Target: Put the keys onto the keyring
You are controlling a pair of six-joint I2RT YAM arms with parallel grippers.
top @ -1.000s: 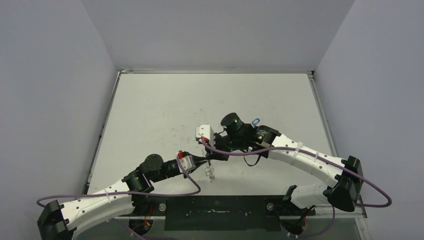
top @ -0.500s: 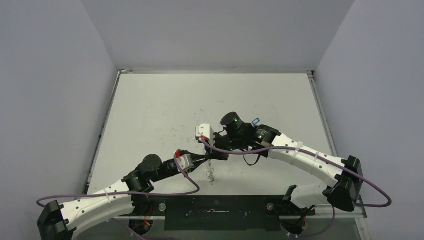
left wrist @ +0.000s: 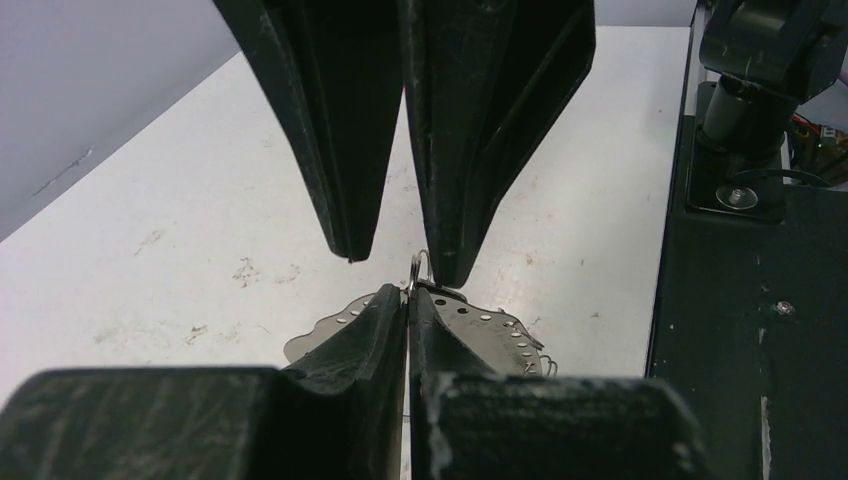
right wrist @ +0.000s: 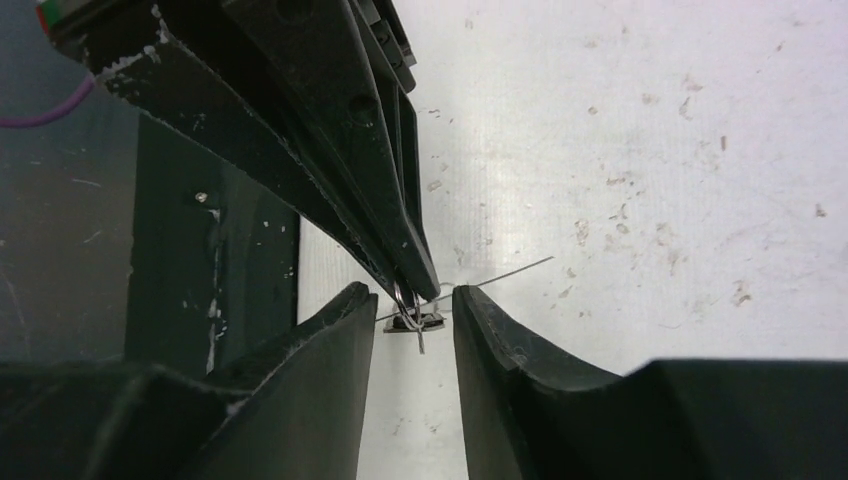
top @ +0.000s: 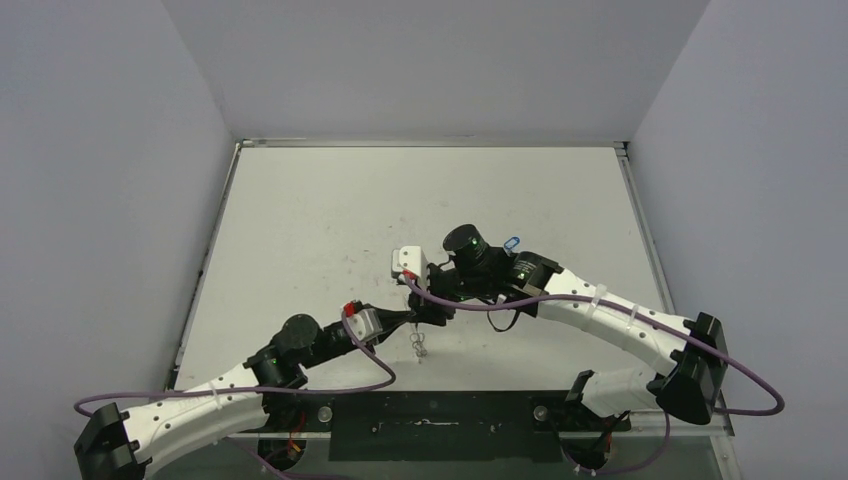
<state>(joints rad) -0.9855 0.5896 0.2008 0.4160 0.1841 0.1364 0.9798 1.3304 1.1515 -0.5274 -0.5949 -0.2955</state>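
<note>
**Keyring** (left wrist: 490,325): pale grey translucent plate with a wavy rim dotted with small holes.
- Place: between the two grippers, over the table (top: 330,210) near its front middle. Whether its lower edge touches the table cannot be told.

**Left gripper** (left wrist: 408,298): fingers pressed together on the plate's rim, beside a wire loop (left wrist: 421,268) that stands up above the tips.

**Right gripper** (right wrist: 412,300): jaws slightly parted, one on each side of that loop, gripping nothing.

**Left wrist view:** shows the plate and its holes. The top view gives only a faint glint under the grippers.

**Right wrist view:** shows the loop and the plate's thin edge (right wrist: 515,270) jutting sideways. The plate is seen edge-on.

**Blue key** (top: 512,242): seen only from above, lying on the table just beside the right arm's wrist.
</note>
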